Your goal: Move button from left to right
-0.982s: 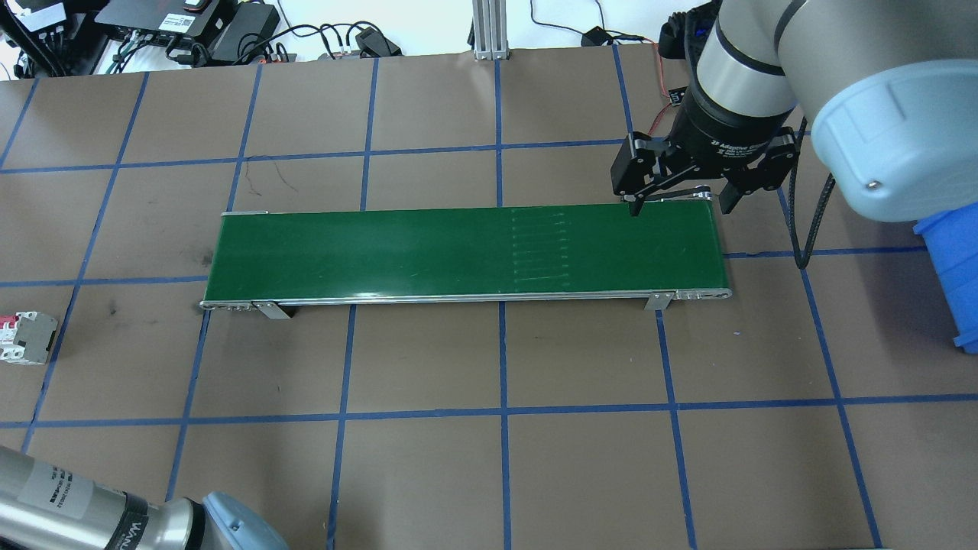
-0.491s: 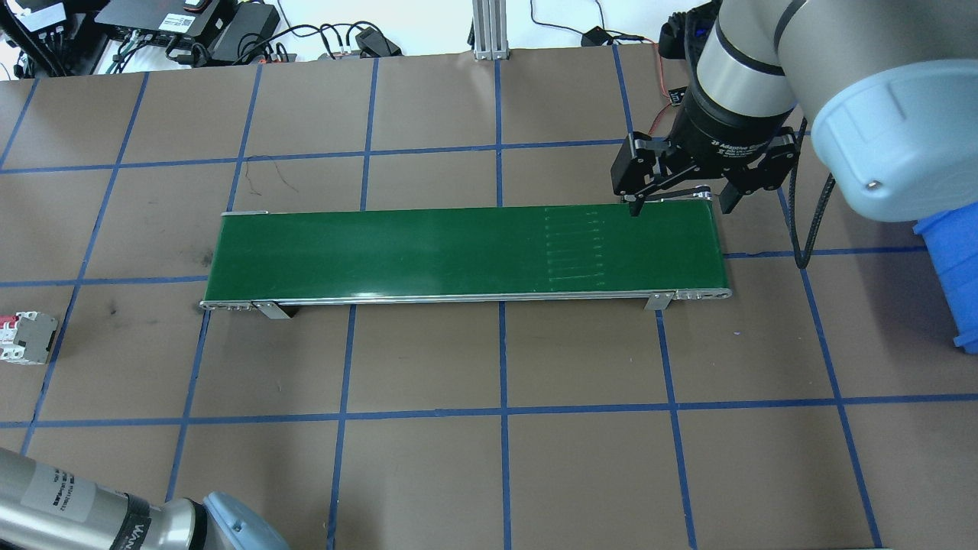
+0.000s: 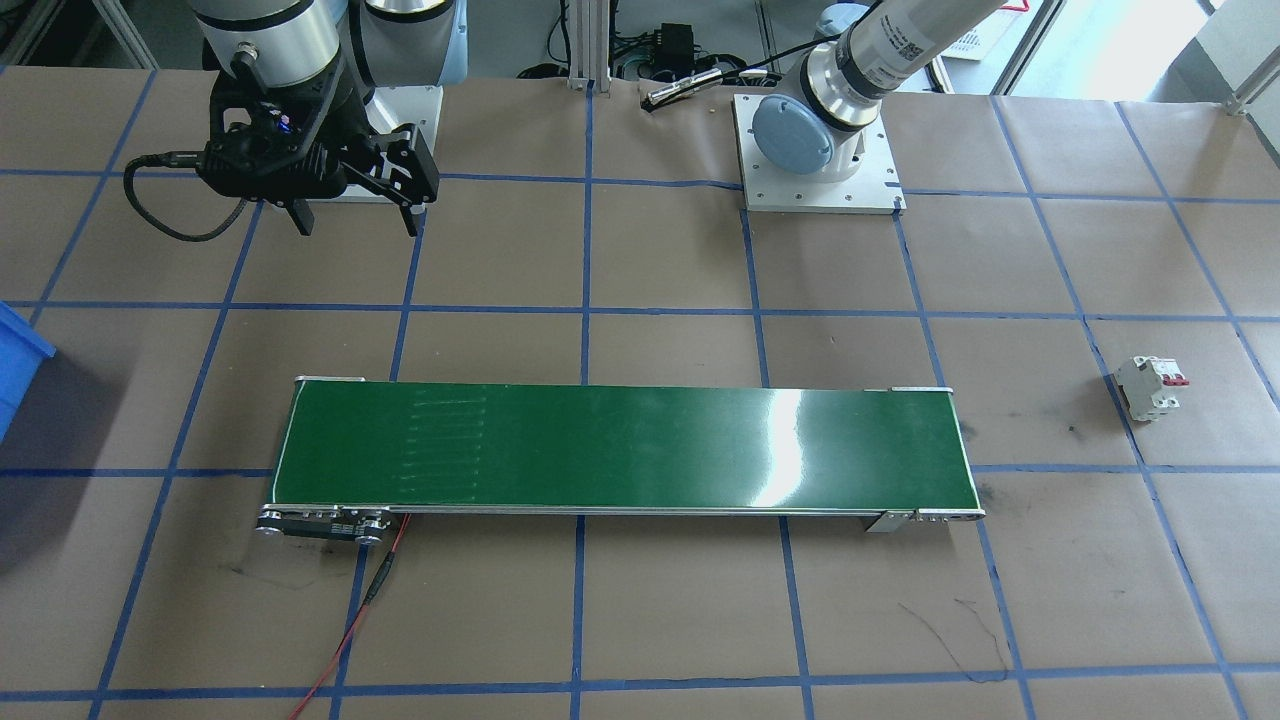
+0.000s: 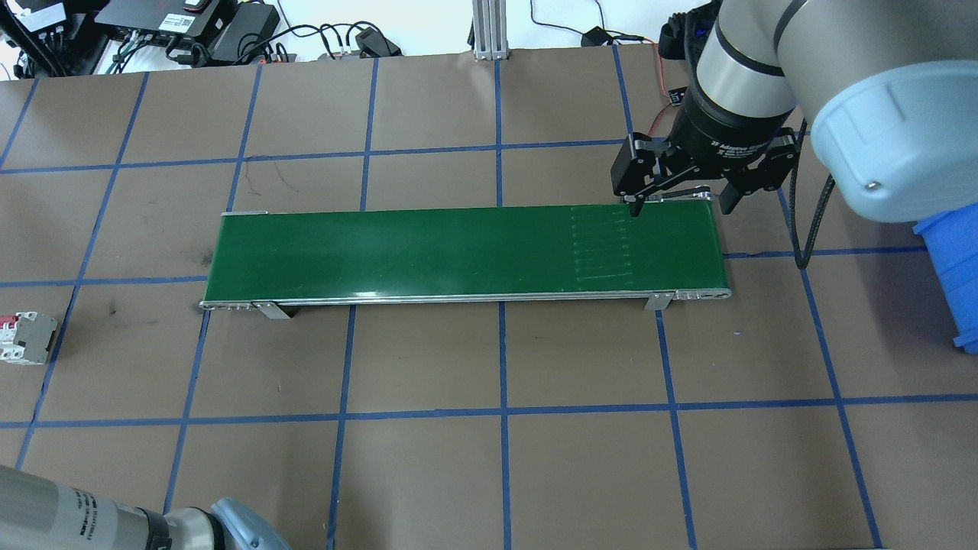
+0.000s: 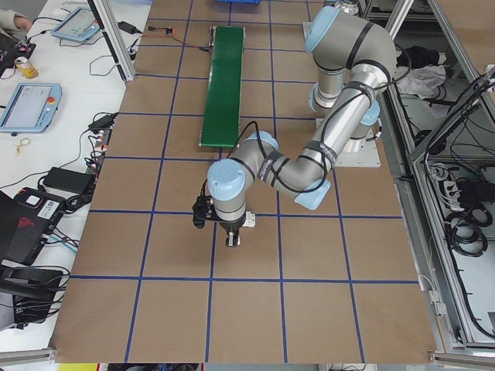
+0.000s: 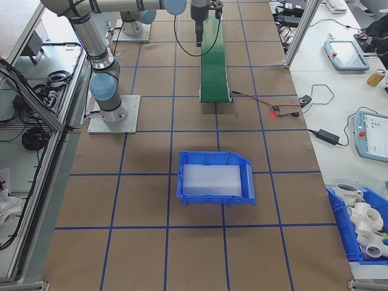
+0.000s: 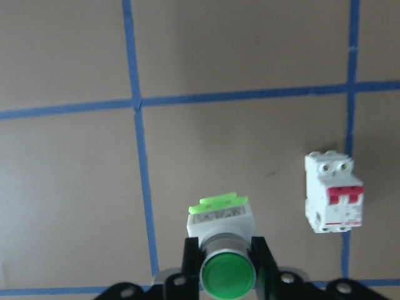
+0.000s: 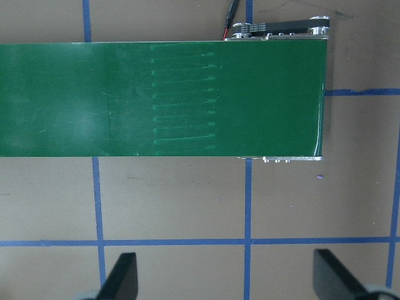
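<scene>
The button (image 7: 219, 215), a round green cap on a white squarish base with a pale green tab, sits between the two fingers of my left gripper (image 7: 227, 269), which is shut on it above the brown table. The exterior left view shows that left gripper (image 5: 232, 239) pointing down, well short of the green conveyor belt (image 5: 224, 77). My right gripper (image 4: 678, 200) hangs open and holds nothing at the far edge of the conveyor belt's (image 4: 458, 252) right end; the front-facing view also shows this gripper (image 3: 355, 212).
A white circuit breaker with red switches (image 7: 333, 190) lies on the table near the held button; the same breaker (image 4: 23, 336) is at the table's left edge. A blue bin (image 4: 955, 267) stands at the right. Cables and electronics line the far edge.
The faint seam marks on the belt have travelled to the right. My left arm has risen higher at the bottom left of the overhead view. The right gripper has not moved.
</scene>
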{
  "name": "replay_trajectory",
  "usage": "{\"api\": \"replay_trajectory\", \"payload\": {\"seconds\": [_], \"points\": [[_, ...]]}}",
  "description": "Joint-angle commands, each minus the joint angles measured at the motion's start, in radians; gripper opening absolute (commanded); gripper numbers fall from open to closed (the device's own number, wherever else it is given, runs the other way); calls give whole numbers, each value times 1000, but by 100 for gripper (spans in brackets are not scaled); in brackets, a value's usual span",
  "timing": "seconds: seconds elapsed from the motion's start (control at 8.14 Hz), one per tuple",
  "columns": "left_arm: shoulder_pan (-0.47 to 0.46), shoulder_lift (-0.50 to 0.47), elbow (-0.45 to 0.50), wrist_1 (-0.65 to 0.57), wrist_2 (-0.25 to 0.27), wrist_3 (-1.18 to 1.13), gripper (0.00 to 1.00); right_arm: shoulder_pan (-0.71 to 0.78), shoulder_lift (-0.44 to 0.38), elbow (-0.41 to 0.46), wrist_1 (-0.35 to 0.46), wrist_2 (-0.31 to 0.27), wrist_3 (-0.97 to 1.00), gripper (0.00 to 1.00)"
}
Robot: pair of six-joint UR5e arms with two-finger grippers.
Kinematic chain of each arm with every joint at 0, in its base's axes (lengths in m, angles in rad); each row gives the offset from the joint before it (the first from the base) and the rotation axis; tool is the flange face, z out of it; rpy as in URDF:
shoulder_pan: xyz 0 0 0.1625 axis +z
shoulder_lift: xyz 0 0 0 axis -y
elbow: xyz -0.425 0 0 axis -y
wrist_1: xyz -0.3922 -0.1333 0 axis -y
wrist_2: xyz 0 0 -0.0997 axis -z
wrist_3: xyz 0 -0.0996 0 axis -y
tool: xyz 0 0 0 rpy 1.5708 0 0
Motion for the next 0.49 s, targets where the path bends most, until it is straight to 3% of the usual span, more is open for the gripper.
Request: {"api": "replay_trajectory", "payload": {"seconds": [0.0,0.25,0.37], "points": [[-236,122,12,-107,1,-142,0,0,0,1,0,0,1,100],[-437,229,6,-294,-2,-446,0,0,0,1,0,0,-1,100],[-538,264,2,-307,-5,-588,0,0,0,1,0,0,-1,100]]}}
